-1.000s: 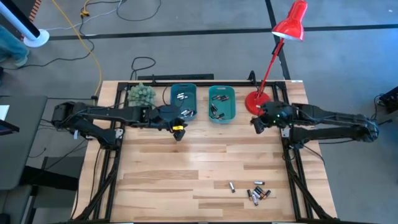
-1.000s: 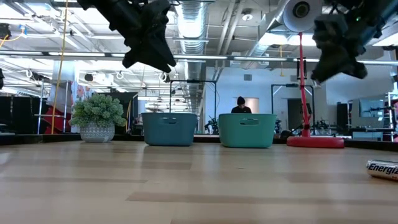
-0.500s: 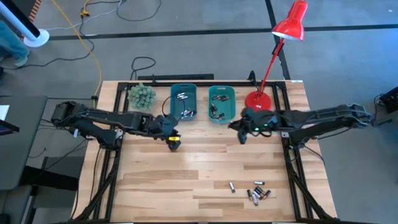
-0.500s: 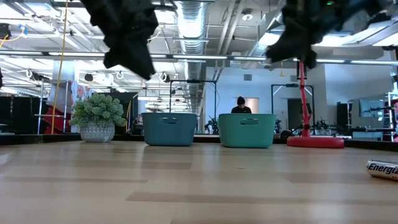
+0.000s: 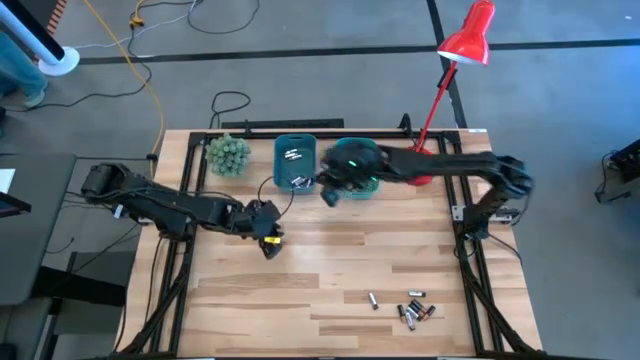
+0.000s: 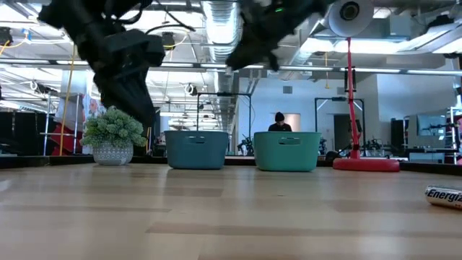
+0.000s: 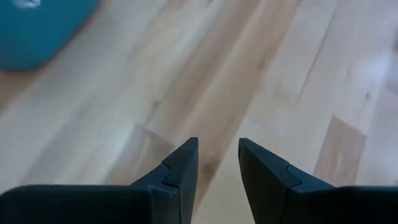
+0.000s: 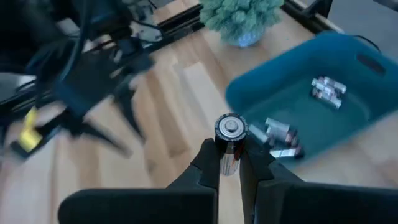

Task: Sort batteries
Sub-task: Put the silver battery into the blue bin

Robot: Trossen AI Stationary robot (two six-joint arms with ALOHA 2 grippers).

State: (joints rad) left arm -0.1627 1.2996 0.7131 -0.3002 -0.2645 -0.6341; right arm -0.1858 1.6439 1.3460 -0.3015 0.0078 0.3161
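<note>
My right gripper (image 5: 328, 192) hangs over the table just in front of the two teal bins, shut on one battery (image 8: 229, 129). The darker bin (image 5: 294, 165) and the lighter bin (image 5: 360, 178) each hold several batteries. More batteries (image 5: 410, 310) lie loose on the wood near the front right, and one (image 6: 444, 196) shows at the low view's right edge. My left gripper (image 5: 268, 245), with its yellow tag, is open over bare wood left of centre, nothing between its fingers (image 7: 180, 171). My right gripper pinches the battery by its round side (image 8: 229, 157) between the two fingertips (image 8: 210, 163). The battery's capped end (image 8: 230, 127) sticks out past them toward the wrist camera. The fingers slant down from the table's right. The battery is lifted clear of table and bins.
A potted plant (image 5: 228, 153) stands left of the bins. A red desk lamp's base (image 5: 425, 178) sits right of them, its head (image 5: 468, 40) beyond the table's far edge. Bare wood spans the table's middle (image 5: 340, 260). A person (image 6: 279, 123) sits far behind.
My right gripper has swept from beside the lamp base toward the table's left, past the lighter bin, to the gap in front of both bins, rolling as it went. My left gripper has drawn away from the darker bin toward the near edge and come down.
</note>
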